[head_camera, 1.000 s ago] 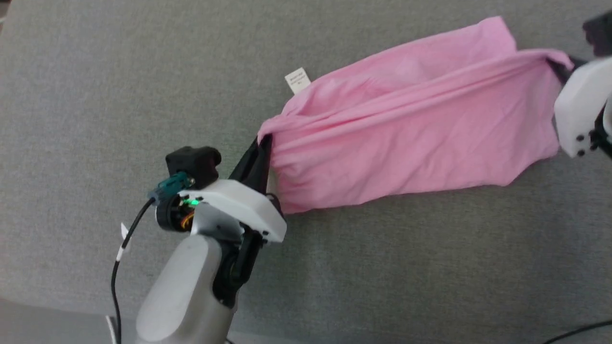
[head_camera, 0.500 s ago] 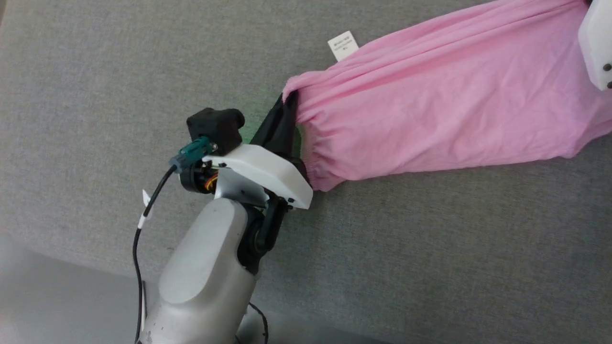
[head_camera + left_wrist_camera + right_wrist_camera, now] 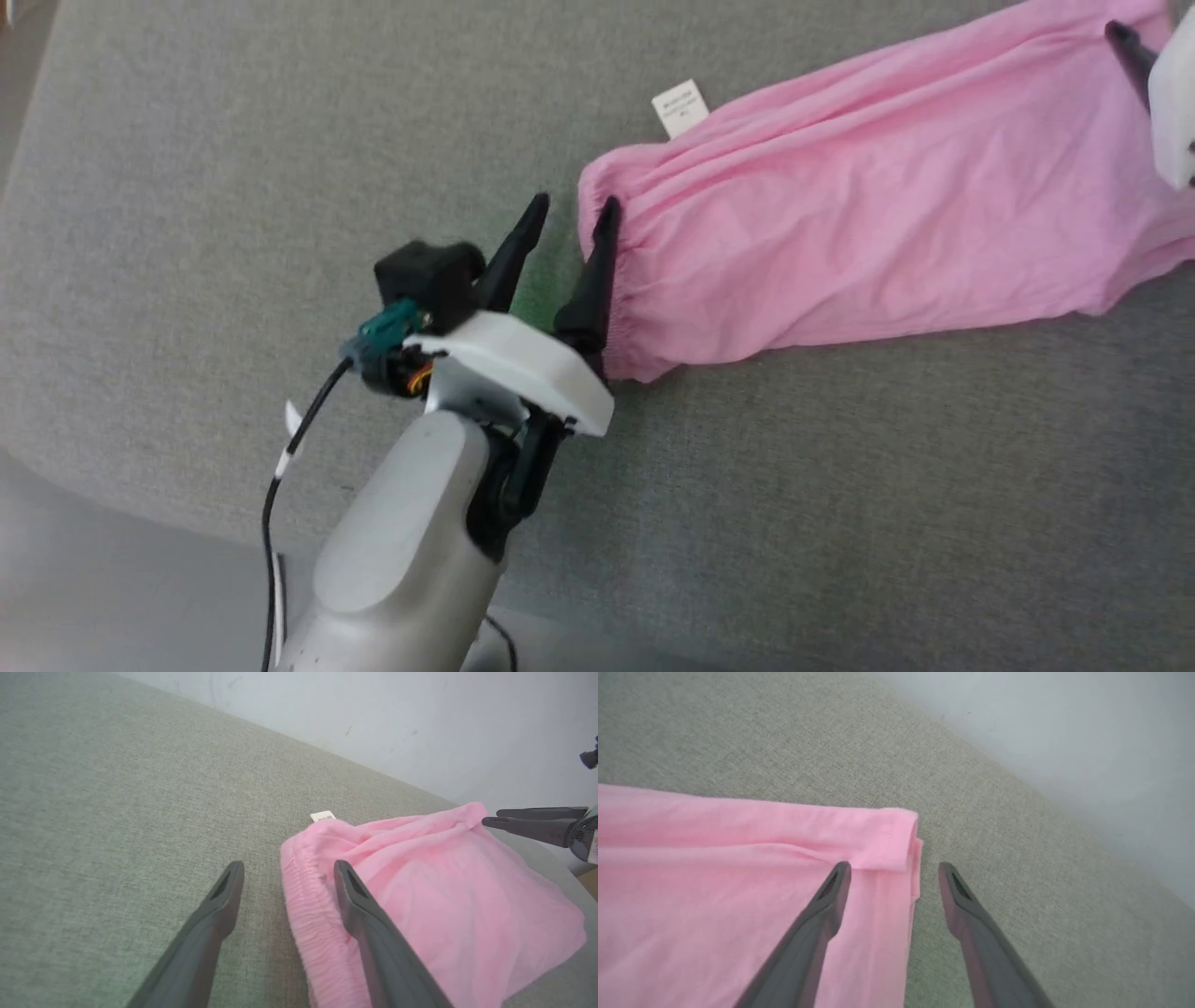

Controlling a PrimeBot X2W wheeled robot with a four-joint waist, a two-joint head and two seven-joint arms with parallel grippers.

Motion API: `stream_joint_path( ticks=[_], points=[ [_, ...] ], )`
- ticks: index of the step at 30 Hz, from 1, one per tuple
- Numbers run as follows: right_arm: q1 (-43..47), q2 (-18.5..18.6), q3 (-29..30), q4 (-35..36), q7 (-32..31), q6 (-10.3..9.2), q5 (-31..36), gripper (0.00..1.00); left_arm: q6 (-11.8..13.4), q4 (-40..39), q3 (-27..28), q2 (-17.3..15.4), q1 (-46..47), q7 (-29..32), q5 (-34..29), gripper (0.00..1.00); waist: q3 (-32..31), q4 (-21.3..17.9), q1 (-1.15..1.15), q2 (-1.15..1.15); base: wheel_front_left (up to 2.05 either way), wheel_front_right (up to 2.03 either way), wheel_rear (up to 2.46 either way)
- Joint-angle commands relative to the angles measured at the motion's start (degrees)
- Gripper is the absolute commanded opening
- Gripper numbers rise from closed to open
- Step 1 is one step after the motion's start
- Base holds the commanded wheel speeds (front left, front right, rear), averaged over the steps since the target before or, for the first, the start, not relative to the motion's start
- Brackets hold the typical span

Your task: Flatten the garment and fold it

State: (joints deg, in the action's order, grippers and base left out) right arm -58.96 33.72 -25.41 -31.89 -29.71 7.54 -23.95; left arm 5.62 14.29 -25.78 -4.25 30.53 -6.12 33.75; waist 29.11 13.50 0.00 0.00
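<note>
lying stretched long across the grey cushion point(image 3: 187, 187), the garment point(image 3: 868, 215) looks mostly flattened, with mild creases. left gripper point(image 3: 574, 201) jaws stand wide at its gathered left end, right gripper point(image 3: 894, 865) wide astride the right hem; neither holds cloth. folding is already begun.

You have a plain light pink garment point(image 3: 868, 215) with no print, and at its far edge a small white label point(image 3: 681, 105) with tiny dark lettering. The cushion point(image 3: 233, 187) under it is a flecked grey-green weave. The left gripper point(image 3: 571, 210) has black jaws, a white housing, a teal connector point(image 3: 387, 322) and a black cable point(image 3: 267, 532). Its forearm point(image 3: 401, 551) is silver-grey. The right gripper point(image 3: 894, 868) shows dark grey jaws. The wall point(image 3: 373, 718) is pale grey-white.
</note>
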Motion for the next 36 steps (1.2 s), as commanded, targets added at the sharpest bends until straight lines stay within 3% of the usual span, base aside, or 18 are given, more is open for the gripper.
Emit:
stream_joint_path(
  ticks=[1,10,19,27,31,36],
  points=[
    [1.09,-0.18,0.66,0.3,0.77,-0.05,-0.48,1.0,0.08,-0.25,-0.04,-0.49,-0.96,-0.41,-0.33,1.0,-3.44,-1.55,0.0,0.0,0.0,0.0,0.0],
    [16.57,-4.49,12.68,5.49,13.43,-0.05,-0.36,1.0,1.31,-1.83,-0.72,-2.84,-7.76,-3.13,-1.62,1.0,-12.53,-4.23,0.0,0.0,0.0,0.0,0.0],
    [35.63,-16.94,28.2,18.09,23.83,-0.05,6.08,1.0,3.37,2.39,-2.52,-3.06,-10.57,-4.03,-3.59,1.0,-15.39,-7.1,0.0,0.0,0.0,0.0,0.0],
    [44.8,-26.82,31.44,26.57,26.21,-0.05,10.12,1.0,8.16,10.31,-1.66,-2.27,-9.09,-2.18,-4.09,1.0,-14.78,-9.88,0.0,0.0,0.0,0.0,0.0],
    [45.41,-28.28,30.63,27.63,26.45,-0.05,10.64,1.0,8.91,13.62,-1.83,-1.9,-8.39,0.19,-3.46,1.0,-14.13,-10.9,0.0,0.0,0.0,0.0,0.0],
    [45.11,-28.71,29.91,27.56,25.75,-0.05,11.48,1.0,7.96,17.41,-3.26,-1.26,-7.76,5.02,-2.11,1.0,-13.58,-11.24,0.0,0.0,0.0,0.0,0.0]
  ],
)
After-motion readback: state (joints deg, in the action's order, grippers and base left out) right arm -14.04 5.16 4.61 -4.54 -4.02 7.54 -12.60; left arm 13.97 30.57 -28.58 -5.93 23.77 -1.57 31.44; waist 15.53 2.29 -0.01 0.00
